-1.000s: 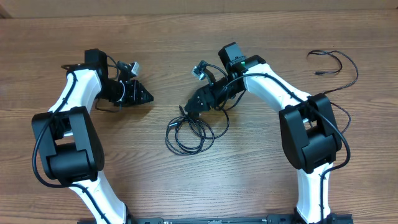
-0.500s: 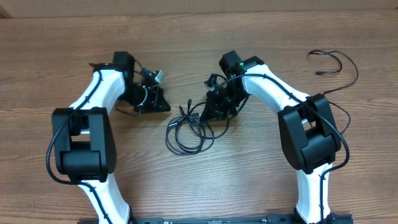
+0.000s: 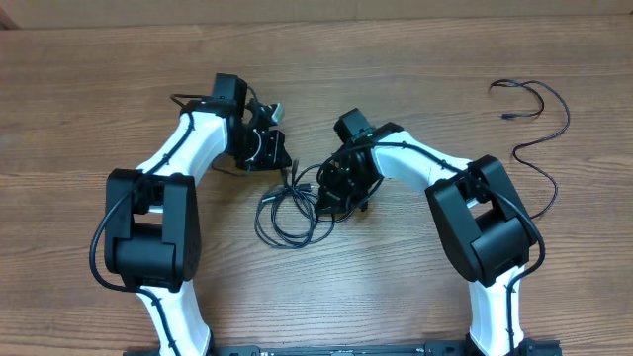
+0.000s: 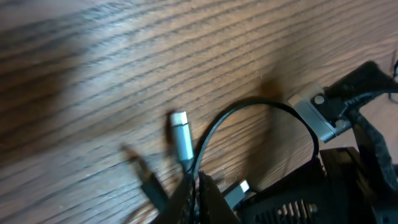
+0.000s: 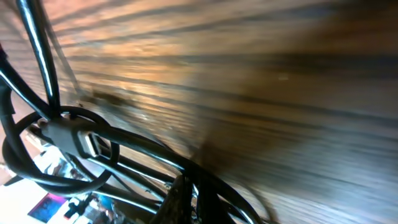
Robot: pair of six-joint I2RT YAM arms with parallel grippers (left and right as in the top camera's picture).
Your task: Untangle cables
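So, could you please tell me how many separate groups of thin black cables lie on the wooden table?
2. A tangled bundle of thin black looped cables lies mid-view between the white arms; a loose thin black cord snakes at far right. Some may hide under the arms.

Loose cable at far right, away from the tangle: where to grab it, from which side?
Probably take the loose cable on its open diagonal run, from above with jaws across it: it lies flat, and nothing crowds that stretch.
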